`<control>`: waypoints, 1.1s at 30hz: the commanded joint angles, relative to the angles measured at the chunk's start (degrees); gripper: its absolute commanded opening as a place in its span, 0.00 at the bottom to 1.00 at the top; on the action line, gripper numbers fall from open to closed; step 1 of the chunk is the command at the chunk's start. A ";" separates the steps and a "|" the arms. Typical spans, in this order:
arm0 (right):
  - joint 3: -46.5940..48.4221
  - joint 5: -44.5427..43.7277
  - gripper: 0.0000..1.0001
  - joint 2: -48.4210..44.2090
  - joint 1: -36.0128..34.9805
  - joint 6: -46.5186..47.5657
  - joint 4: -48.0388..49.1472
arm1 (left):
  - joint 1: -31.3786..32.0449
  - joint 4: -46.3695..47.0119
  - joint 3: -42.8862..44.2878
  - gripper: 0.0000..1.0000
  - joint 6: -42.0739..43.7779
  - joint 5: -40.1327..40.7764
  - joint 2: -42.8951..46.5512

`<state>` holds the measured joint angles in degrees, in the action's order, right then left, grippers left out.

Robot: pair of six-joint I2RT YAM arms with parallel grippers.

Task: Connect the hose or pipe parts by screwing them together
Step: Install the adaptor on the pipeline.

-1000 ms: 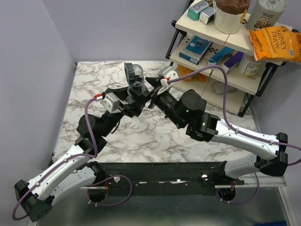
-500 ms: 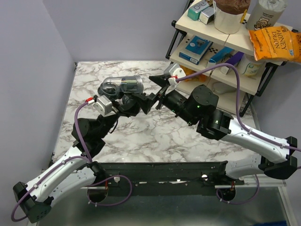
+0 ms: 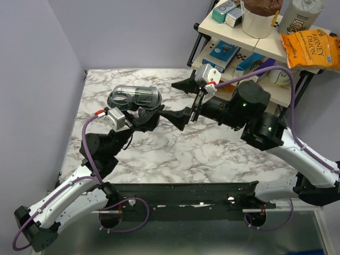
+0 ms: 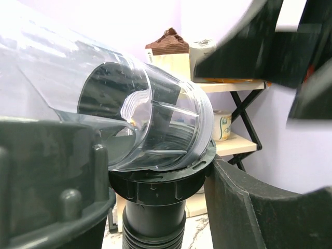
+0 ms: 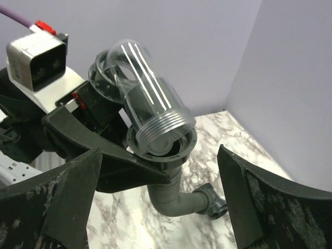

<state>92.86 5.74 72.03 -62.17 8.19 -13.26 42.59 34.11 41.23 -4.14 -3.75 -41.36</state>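
A black ribbed hose (image 5: 171, 194) hangs from my left gripper (image 3: 144, 113), which is shut on the hose's upper collar nut (image 4: 161, 181). The hose bends in the air above the marble table, its other collar nut (image 5: 212, 203) hanging free. A clear tube fitting (image 3: 133, 98) with a dark inner part sits tilted with its threaded end (image 5: 165, 127) in the held collar nut. My right gripper (image 3: 184, 101) stands open just right of the fitting, touching nothing. In the right wrist view its wide-apart fingers (image 5: 57, 207) frame the collar nut from a distance.
A shelf rack (image 3: 255, 53) with boxes, a tub and a snack bag stands at the back right, close behind my right arm. Purple cables (image 3: 90, 143) loop off both wrists. Lilac walls close the table's left and far sides.
My right gripper has opened a little wider and drawn back to the right. The fitting has tipped from upright toward the left, and the left gripper has shifted slightly left.
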 commanded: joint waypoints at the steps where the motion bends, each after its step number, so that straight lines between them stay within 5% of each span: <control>1: 13.37 6.21 1.00 4.41 0.82 8.50 -16.07 | 0.04 2.20 2.54 0.00 -0.25 -4.33 0.94; 7: 37.09 9.64 1.00 18.30 2.14 14.83 -33.83 | 0.04 -3.34 3.32 0.00 1.06 -11.45 -0.12; 10: 40.54 13.85 1.00 20.95 2.32 16.60 -37.26 | 0.13 -5.45 3.33 0.00 1.24 -13.82 -0.38; 27: 41.52 17.46 0.94 26.49 2.41 19.32 -45.01 | 0.74 -12.48 3.33 0.00 3.53 -25.42 -1.88; 30: 40.82 18.08 0.84 26.41 2.41 19.32 -45.45 | 0.92 -12.84 3.42 0.00 3.70 -26.57 -1.79; 33: 40.03 18.87 0.43 25.71 2.67 18.89 -45.54 | 0.92 -12.49 3.42 0.00 3.79 -26.75 -1.70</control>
<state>132.60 22.55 97.69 -59.88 26.79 -56.88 43.16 20.34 42.65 -1.37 -26.81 -43.42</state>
